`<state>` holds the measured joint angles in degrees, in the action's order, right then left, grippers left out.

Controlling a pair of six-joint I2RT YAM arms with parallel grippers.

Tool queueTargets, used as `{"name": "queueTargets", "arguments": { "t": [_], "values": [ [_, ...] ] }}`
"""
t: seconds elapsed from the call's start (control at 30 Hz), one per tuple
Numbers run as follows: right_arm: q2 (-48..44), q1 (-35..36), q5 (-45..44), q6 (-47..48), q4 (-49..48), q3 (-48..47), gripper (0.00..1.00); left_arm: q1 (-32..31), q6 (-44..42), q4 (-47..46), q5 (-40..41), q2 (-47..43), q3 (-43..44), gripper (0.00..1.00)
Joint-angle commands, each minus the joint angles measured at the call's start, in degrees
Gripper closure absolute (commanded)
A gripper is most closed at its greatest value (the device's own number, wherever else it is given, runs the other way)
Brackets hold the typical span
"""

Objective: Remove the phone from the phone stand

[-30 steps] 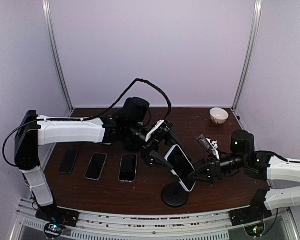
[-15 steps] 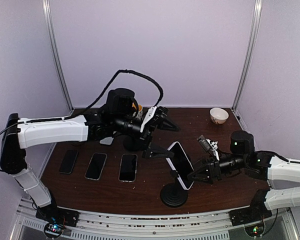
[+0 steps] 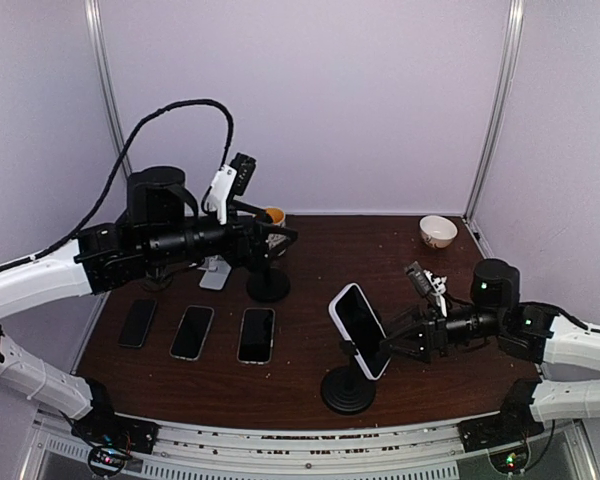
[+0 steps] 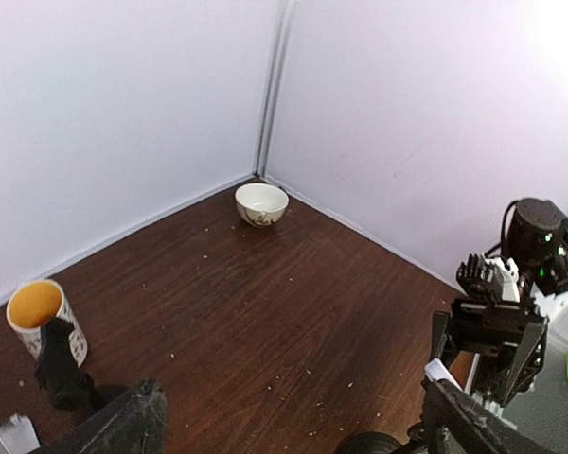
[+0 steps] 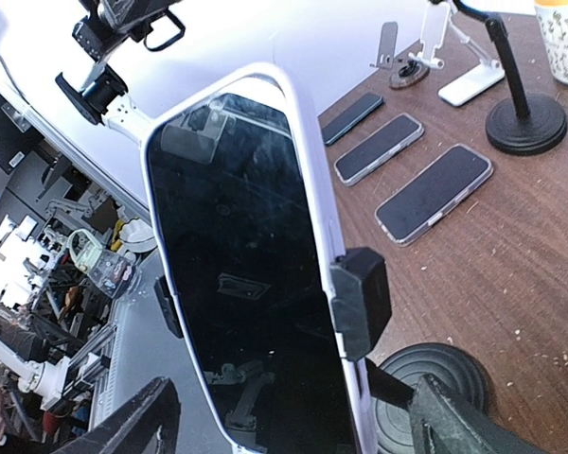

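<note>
A phone (image 3: 360, 328) with a black screen and white case leans in the side clamps (image 5: 361, 303) of a black phone stand (image 3: 347, 390) at the table's front middle. My right gripper (image 3: 392, 346) is open just right of it. In the right wrist view the phone (image 5: 256, 274) fills the space ahead, with the fingers (image 5: 128, 426) standing apart from both its edges. My left gripper (image 3: 283, 236) is open and empty at the back left, far from the phone. In its wrist view my left gripper (image 4: 293, 437) shows only bare table between its fingertips.
Three phones (image 3: 256, 334) (image 3: 192, 331) (image 3: 138, 322) lie flat at the front left. A second black stand (image 3: 268, 286) and a white stand (image 3: 216, 272) are under the left arm. An orange-filled mug (image 4: 40, 317) and a white bowl (image 3: 438, 231) sit at the back.
My left arm has pulled back from the phone toward the back left and risen, its gripper opening wider. The right gripper stays beside the phone, shifted slightly right. The phone remains in the stand.
</note>
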<state>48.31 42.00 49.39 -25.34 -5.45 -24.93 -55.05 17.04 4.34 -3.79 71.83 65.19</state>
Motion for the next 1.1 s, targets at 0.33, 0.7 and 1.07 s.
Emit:
{"name": "queueTargets", "arguments": {
  "t": [0.33,0.7,1.07],
  "values": [
    [-7.46,-4.25,-8.53,-2.50,0.97,-1.93,0.12,-21.73,30.11,15.34,25.57,6.27,6.39,0.02],
    [-10.23,-5.52,-11.12,-1.69,5.02,-3.20,0.11,-27.12,39.02,26.18,43.13,9.13,14.65,0.02],
    [-9.38,-6.63,-11.58,-0.72,6.48,-4.84,0.10,-26.74,42.56,32.55,40.73,10.94,22.31,0.02]
  ]
}}
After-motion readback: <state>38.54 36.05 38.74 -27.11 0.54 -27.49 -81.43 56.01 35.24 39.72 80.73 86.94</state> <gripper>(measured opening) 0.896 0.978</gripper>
